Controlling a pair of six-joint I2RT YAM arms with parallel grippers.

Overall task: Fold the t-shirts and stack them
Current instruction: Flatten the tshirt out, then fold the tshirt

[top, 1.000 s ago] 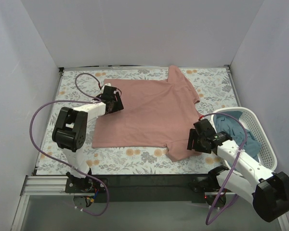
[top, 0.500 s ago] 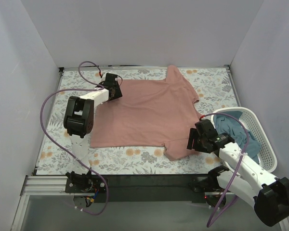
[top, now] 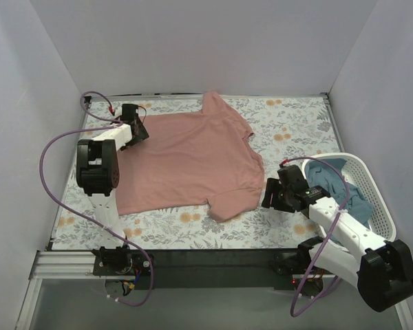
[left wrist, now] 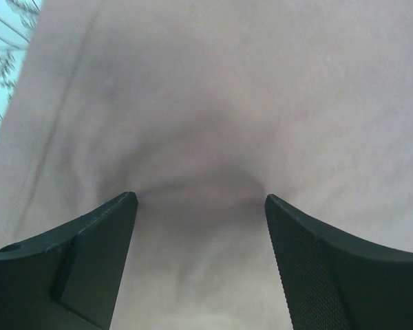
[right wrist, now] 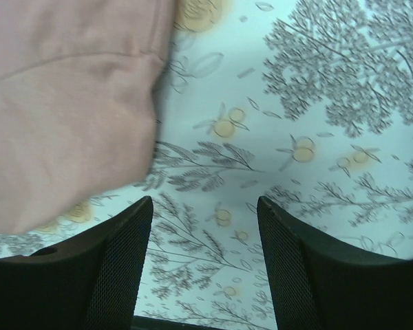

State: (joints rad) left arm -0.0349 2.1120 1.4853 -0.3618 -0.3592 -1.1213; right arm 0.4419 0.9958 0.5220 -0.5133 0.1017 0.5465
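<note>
- The floral cloth (top: 289, 130) lay bare along its far-right and near strips, which was the open room for moving. The rig's walls closed in the left, far and right sides.
- The pink t-shirt (top: 193, 161) lay spread flat left of centre. Its long axis ran left to right, with the hem at the left and the sleeves at the right.
- The white basket (top: 382, 213) sat at the right edge, well apart from the pink shirt.
- The teal t-shirt (top: 330, 177) lay bunched inside that basket.
- The left end effector (top: 136, 130) sat over the far hem corner, fingers apart, with pink fabric humped between them but not pinched.
- The right end effector (top: 268, 198) hung fingers apart over bare cloth.
- The near sleeve (top: 227, 203) lay just to its left, so the right arm looked nearer for that side's fold.
</note>
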